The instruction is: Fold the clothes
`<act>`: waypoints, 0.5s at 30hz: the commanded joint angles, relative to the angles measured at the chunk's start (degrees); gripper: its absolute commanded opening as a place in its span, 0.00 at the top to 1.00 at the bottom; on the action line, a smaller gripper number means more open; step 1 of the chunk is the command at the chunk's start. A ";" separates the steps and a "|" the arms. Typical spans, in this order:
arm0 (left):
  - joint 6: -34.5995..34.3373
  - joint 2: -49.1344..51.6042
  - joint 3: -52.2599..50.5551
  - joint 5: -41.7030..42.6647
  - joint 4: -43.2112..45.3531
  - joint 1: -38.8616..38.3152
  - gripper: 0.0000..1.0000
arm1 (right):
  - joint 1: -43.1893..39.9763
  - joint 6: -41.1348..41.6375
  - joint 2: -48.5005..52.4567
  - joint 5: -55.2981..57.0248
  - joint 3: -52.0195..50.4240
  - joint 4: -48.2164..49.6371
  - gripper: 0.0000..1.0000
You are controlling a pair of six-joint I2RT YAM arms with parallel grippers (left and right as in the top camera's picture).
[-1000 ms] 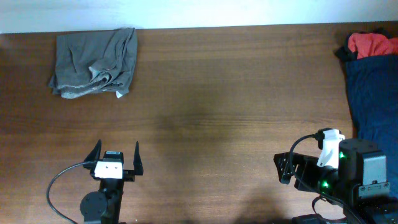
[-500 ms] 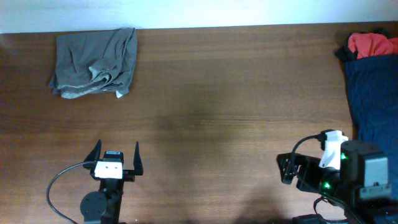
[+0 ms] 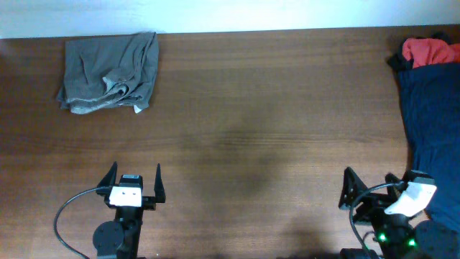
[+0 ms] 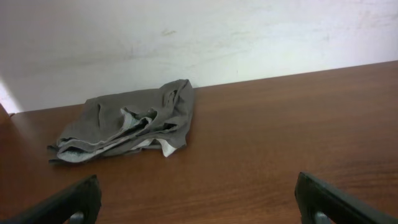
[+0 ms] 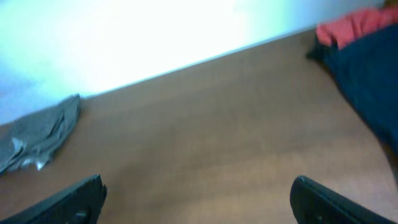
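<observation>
A folded grey garment (image 3: 109,72) lies at the table's far left corner; it also shows in the left wrist view (image 4: 127,124) and the right wrist view (image 5: 40,137). A dark navy garment (image 3: 433,119) lies along the right edge, with a red garment (image 3: 429,50) behind it; both show in the right wrist view, navy (image 5: 367,74) and red (image 5: 351,26). My left gripper (image 3: 134,180) is open and empty near the front edge (image 4: 199,202). My right gripper (image 3: 370,193) is open and empty at the front right (image 5: 199,199), close to the navy garment.
The brown wooden table (image 3: 251,108) spans the view. A white wall (image 4: 199,37) runs behind its far edge. The arm bases and cables sit at the front edge.
My right arm has moved a little to the right and turned its gripper to face the far side. The left arm and the garments have not moved.
</observation>
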 commanded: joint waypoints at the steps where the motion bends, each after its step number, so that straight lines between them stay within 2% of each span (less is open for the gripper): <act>1: 1.16 -0.50 -0.52 -0.63 0.13 0.13 0.01 | -0.44 -2.51 -3.28 1.05 -9.38 8.07 0.01; 9: 1.16 -0.50 -0.52 -0.63 0.13 0.13 0.01 | -0.35 -2.49 -5.60 1.03 -26.16 26.75 0.01; 15: 1.16 -0.50 -0.52 -0.63 0.13 0.13 0.01 | 1.49 -2.54 -10.62 1.33 -34.14 34.32 0.01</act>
